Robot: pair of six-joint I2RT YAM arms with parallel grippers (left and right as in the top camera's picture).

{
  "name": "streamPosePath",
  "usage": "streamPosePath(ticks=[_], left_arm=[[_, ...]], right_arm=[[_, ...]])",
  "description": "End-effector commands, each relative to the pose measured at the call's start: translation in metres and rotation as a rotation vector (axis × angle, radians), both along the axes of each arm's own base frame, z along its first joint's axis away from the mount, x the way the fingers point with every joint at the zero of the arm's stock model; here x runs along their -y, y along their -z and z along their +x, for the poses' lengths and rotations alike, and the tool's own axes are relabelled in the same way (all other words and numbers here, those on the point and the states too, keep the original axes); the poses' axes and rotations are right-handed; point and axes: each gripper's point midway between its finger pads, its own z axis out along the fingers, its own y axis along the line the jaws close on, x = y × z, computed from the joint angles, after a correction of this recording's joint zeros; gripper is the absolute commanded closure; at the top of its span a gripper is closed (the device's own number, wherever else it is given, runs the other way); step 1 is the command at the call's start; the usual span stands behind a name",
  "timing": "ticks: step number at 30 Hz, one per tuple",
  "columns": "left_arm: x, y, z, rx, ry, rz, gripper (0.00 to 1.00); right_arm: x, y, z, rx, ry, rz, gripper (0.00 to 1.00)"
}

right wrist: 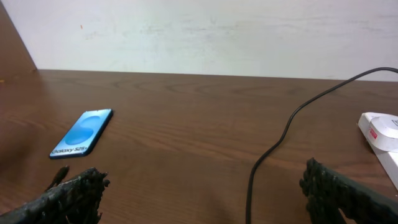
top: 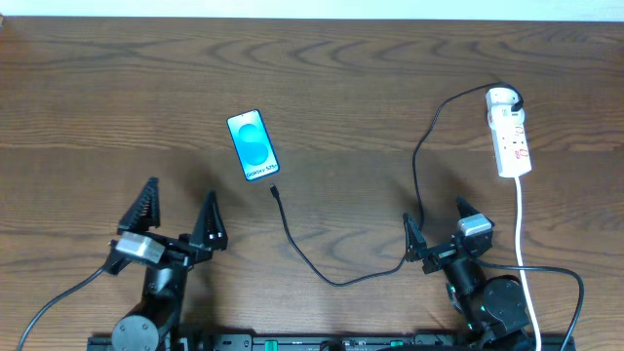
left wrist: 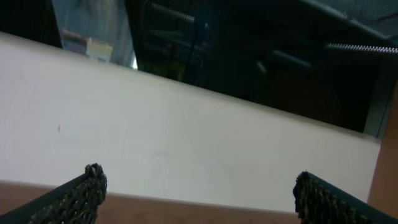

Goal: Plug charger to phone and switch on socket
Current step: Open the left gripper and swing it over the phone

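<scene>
The phone [top: 253, 145] lies flat left of centre, its blue screen up, and shows at the left in the right wrist view too [right wrist: 82, 132]. The charger [top: 331, 281] is a thin black cable; its connector tip [top: 276, 190] lies just below the phone, apart from it. The cable loops across the wood and up [right wrist: 286, 134] to the white socket [top: 509, 132] at the far right [right wrist: 380, 134]. My left gripper [top: 181, 190] is open and empty, near the front left [left wrist: 199, 180]. My right gripper [top: 434, 212] is open over the cable's bend [right wrist: 202, 177], holding nothing.
The socket's white cord [top: 520, 224] runs down the right side past my right arm to the front edge. A pale wall [left wrist: 186, 137] fills most of the left wrist view, behind the table's far edge.
</scene>
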Motion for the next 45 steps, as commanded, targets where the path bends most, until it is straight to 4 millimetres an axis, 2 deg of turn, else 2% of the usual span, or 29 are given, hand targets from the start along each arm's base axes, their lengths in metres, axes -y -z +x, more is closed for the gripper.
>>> streamPosePath(ticks=[1,5,12,18,25,30,32,40,45], left_arm=[[-0.004,-0.047,-0.015,0.091,-0.047,0.043,0.02],[-0.004,-0.071,-0.01,0.034,-0.052,0.057,0.02],[0.006,-0.09,0.023,-0.26,0.014,0.095,0.02],[0.012,-0.081,0.049,-0.578,0.069,0.157,0.02],[0.015,-0.064,0.061,-0.937,0.131,0.178,0.02],[0.064,-0.075,0.06,-0.943,0.48,0.144,0.02],[0.077,-0.081,0.06,-0.916,0.576,0.131,0.02],[0.078,-0.093,0.082,-0.911,0.58,-0.001,0.02],[0.077,-0.116,0.097,-0.893,0.55,-0.03,0.02]], right_arm=[[0.001,0.002,0.0,-0.009,0.006,0.009,0.01],[0.001,0.002,0.0,-0.009,0.006,0.009,0.01],[0.001,0.002,0.0,-0.009,0.006,0.009,0.01],[0.001,0.002,0.0,-0.009,0.006,0.009,0.01],[0.001,0.002,0.0,-0.009,0.006,0.009,0.01],[0.001,0.002,0.0,-0.009,0.006,0.009,0.01],[0.001,0.002,0.0,-0.009,0.006,0.009,0.01],[0.001,0.002,0.0,-0.009,0.006,0.009,0.01],[0.001,0.002,0.0,-0.009,0.006,0.009,0.01]])
